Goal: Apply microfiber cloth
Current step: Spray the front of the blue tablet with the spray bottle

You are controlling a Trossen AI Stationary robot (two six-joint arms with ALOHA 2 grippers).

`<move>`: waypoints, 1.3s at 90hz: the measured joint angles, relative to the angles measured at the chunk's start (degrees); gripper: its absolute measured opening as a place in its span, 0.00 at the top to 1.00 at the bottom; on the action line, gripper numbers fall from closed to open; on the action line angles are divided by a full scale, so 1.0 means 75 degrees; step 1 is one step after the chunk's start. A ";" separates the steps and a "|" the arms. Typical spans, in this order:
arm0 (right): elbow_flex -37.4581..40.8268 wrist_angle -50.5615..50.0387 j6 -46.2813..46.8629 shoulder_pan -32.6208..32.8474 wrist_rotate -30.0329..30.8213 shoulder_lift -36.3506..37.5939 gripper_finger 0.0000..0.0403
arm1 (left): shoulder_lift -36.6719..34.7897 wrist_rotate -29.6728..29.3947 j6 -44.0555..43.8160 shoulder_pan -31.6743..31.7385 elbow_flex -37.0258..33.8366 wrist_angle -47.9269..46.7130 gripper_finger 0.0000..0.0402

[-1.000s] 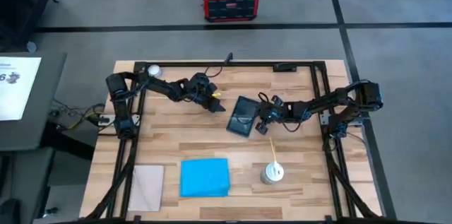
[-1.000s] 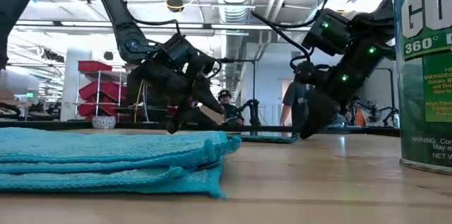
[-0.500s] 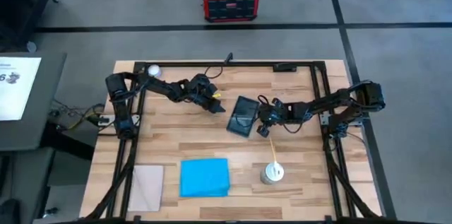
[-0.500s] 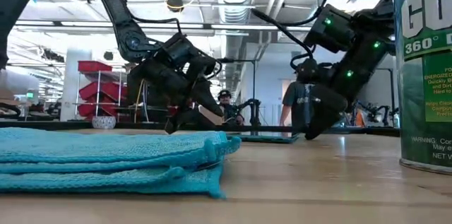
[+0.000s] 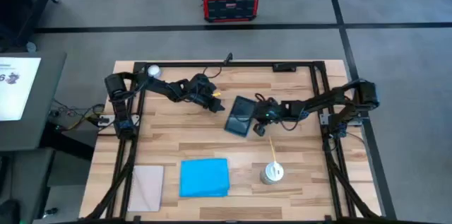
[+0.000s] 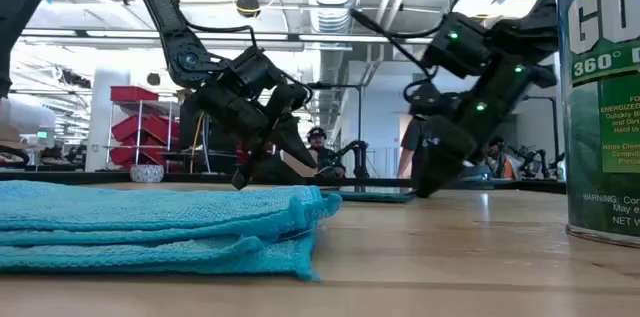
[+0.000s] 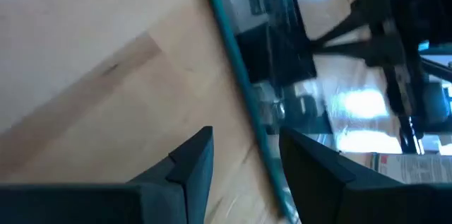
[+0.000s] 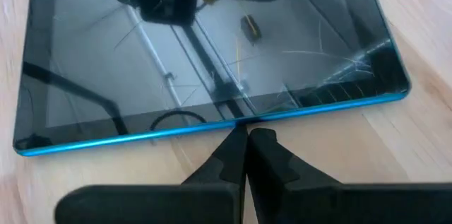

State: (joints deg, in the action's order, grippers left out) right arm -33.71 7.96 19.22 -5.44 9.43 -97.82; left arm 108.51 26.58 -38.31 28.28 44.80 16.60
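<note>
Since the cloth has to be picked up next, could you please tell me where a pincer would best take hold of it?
The cloth lies folded flat in layers near the table's front edge, between the grey sheet and the spray can. I would come straight down over a corner on the can's side, where the layered edges stand proud of the wood, and pinch all layers together. Both pincers are by the tablet.

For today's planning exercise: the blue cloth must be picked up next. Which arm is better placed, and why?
Probably the left. The left gripper is open, while the right gripper is shut at the tablet's edge. Both are far from the microfiber cloth, which lies nearer the left arm's side.
</note>
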 joint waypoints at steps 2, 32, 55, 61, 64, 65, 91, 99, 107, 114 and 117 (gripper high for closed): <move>-0.0028 0.0036 0.0012 0.0050 0.0023 -0.0060 1.00 | 0.0000 0.0018 -0.0028 0.0024 0.0000 0.0007 0.65; -0.0421 0.0071 -0.0339 0.0175 -0.0285 -0.0233 1.00 | 0.0000 0.0280 -0.0096 0.0053 0.0000 0.0023 0.65; -0.0476 0.0065 -0.0550 0.0063 -0.0401 -0.0243 1.00 | 0.0270 0.0345 0.0068 -0.0041 0.0110 -0.0149 0.65; -0.0479 0.0056 -0.0550 0.0064 -0.0391 -0.0243 1.00 | 0.0366 0.0431 -0.0030 -0.0044 0.0248 -0.0283 0.65; -0.0479 0.0035 -0.0550 0.0076 -0.0381 -0.0243 1.00 | 0.0430 0.0504 -0.0094 -0.0041 0.0345 -0.0367 0.65; -0.0479 0.0030 -0.0550 0.0077 -0.0374 -0.0243 1.00 | 0.0452 0.0539 -0.0114 -0.0041 0.0391 -0.0420 0.65; -0.0485 -0.0022 -0.0522 0.0081 -0.0412 -0.0243 1.00 | 0.0926 0.1004 0.1021 -0.0053 0.1553 -0.2577 0.65; -0.0485 -0.0019 -0.0451 0.0109 -0.0408 -0.0243 1.00 | 0.0968 0.0752 0.1249 -0.0062 0.1665 -0.2825 0.65; -0.0485 0.0007 -0.0438 0.0112 -0.0409 -0.0243 1.00 | 0.0978 0.0735 0.1221 -0.0062 0.1708 -0.2750 0.65; -0.0480 0.0036 -0.0425 0.0110 -0.0411 -0.0243 1.00 | 0.0985 0.0670 0.1209 -0.0083 0.1708 -0.2623 0.65; -0.0479 0.0072 -0.0427 0.0106 -0.0412 -0.0244 1.00 | 0.0988 0.0632 0.1237 -0.0100 0.1707 -0.2587 0.65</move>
State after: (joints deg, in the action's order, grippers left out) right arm -37.30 8.50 16.02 -4.64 6.34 -99.64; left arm 115.92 31.33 -29.04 27.52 57.60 -2.80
